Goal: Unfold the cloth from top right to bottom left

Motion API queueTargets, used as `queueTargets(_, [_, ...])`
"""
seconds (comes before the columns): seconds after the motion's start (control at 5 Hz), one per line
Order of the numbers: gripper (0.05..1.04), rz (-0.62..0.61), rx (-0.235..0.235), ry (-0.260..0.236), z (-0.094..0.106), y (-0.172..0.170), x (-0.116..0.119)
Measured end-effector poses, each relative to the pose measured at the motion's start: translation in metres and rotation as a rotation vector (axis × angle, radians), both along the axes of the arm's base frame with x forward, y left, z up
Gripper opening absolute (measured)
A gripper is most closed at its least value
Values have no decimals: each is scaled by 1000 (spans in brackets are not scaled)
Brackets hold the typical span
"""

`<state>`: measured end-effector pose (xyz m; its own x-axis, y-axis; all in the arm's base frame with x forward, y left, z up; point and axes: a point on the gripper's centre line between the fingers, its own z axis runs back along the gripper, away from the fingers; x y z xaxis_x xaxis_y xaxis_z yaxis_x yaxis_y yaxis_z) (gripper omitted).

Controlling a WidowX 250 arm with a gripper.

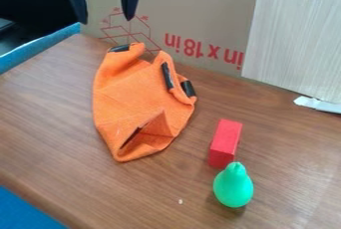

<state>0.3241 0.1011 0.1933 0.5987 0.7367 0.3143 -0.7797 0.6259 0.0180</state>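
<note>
Green pear (pixel 233 187), red block (pixel 226 142), orange cloth (pixel 136 97), upside-down red lettering (pixel 200 50)

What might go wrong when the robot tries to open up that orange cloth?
The open gripper might pinch several layers of the orange cloth at once, since it lies crumpled with folds at its top and bottom; then the whole thing could slide instead of unfolding. The cardboard stands close behind the cloth's top end, so the gripper might bump it. If the cloth swings right, it could nudge the red block or the green toy.
</note>
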Motion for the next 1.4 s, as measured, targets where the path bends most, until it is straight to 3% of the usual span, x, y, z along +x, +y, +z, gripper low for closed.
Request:
queueTargets(0.2, [1001, 1, -7, 23, -10, 0, 2])
queueTargets(0.4, [1001, -32, 9, -27, -23, -7, 11])
queueTargets(0.8, [1001, -21, -24, -105, -63, -23, 40])
queueTargets(1.0, [1001, -3, -34, -112, -81, -37, 50])
queueTargets(1.4, [1001, -97, 22, -80, -99, -68, 55])
